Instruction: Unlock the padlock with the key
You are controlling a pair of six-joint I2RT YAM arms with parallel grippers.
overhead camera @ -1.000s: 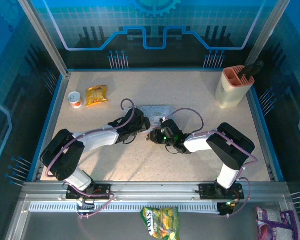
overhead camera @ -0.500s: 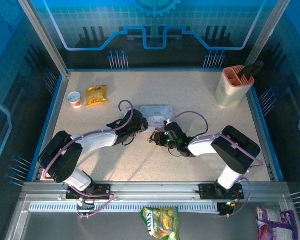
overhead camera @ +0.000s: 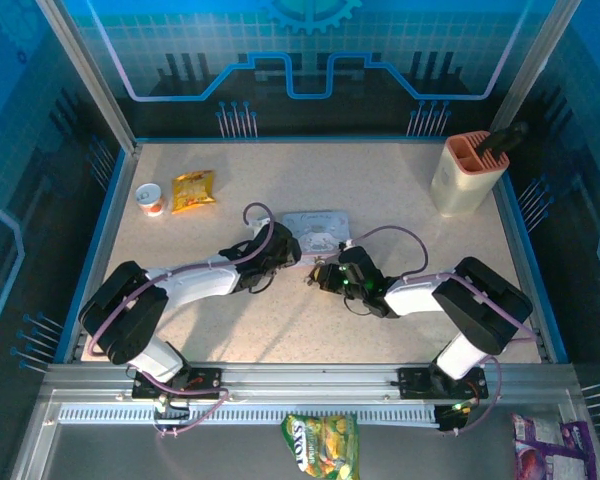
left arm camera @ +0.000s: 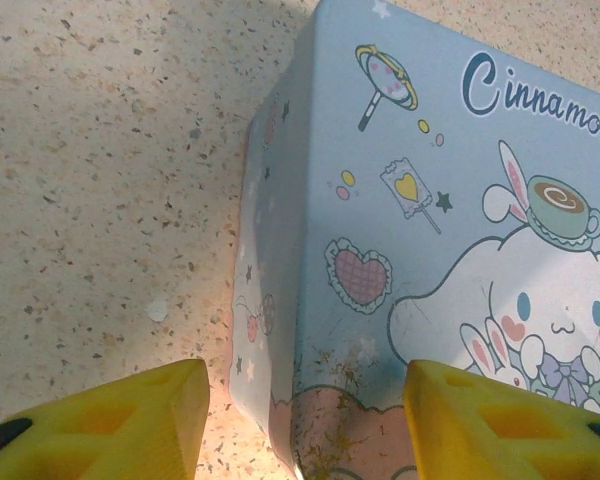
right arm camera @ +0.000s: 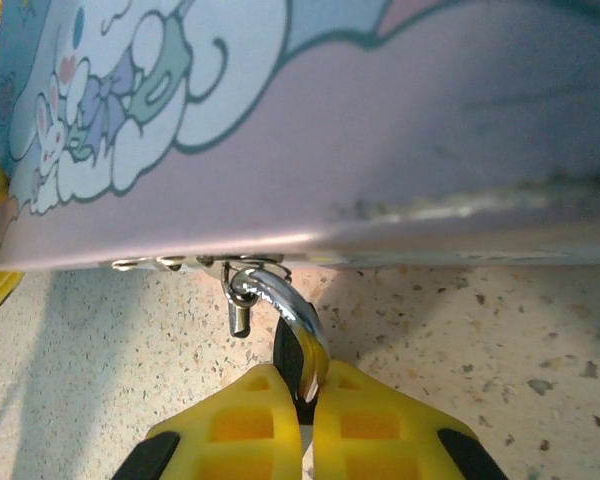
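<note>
Reading the top view from 9 o'clock to 3 o'clock: a small cup (overhead camera: pixel 151 198) and a yellow snack bag (overhead camera: pixel 193 190) sit at 10 o'clock on the desk (overhead camera: pixel 380 180); their print is too small to read.

The left tool (overhead camera: pixel 284 258) lies at the 8 o'clock corner of the pale blue tin (overhead camera: pixel 315 226) at desk centre. In the left wrist view its yellow fingers (left arm camera: pixel 110 420) stand apart, one on either side of that corner. The lid reads "Cinnamoro", cut off by the frame edge, above a white long-eared cartoon figure.

The right tool (overhead camera: pixel 314 276) lies at the tin's 6 o'clock side. In the right wrist view its jaws are together, clamped on the silvery shackle of the padlock (right arm camera: pixel 295 360), which hooks through the tin's hasp (right arm camera: pixel 215 263).

A beige holder (overhead camera: pixel 467 172) stands at 2 o'clock.
</note>
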